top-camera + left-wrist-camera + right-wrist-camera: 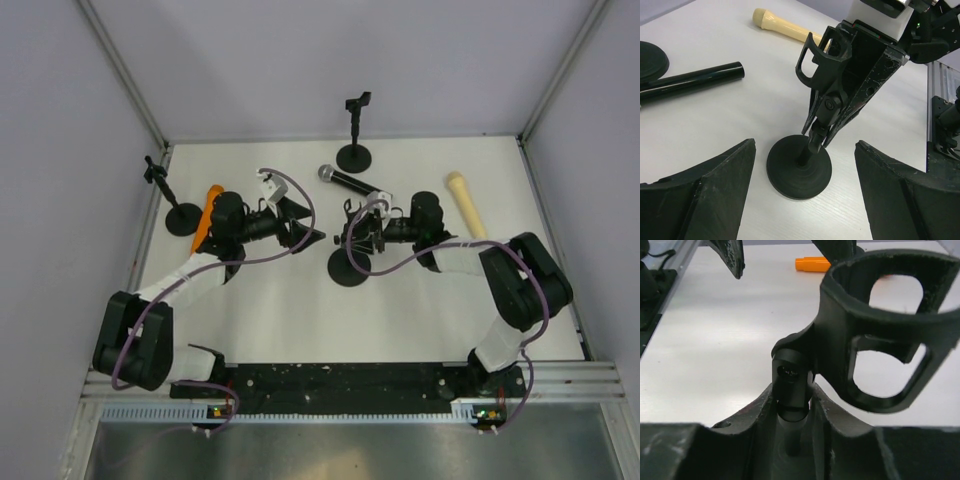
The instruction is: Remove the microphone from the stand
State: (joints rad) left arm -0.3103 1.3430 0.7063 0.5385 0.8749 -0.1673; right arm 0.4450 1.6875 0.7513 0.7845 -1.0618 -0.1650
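Stand (349, 270): clip (840, 340) empty, mic (350, 183) lying at 12 o'clock. Right gripper (352, 232): clamped on stem (789, 432). Left gripper (308, 225): open, 9 o'clock. Release squarely; avoid tipping.

Black microphone (352, 183) with grey mesh head, lying flat on desk (300, 310), far of centre, apart from stand (350, 268), black round-based stand upright just nearer, clip tilted.
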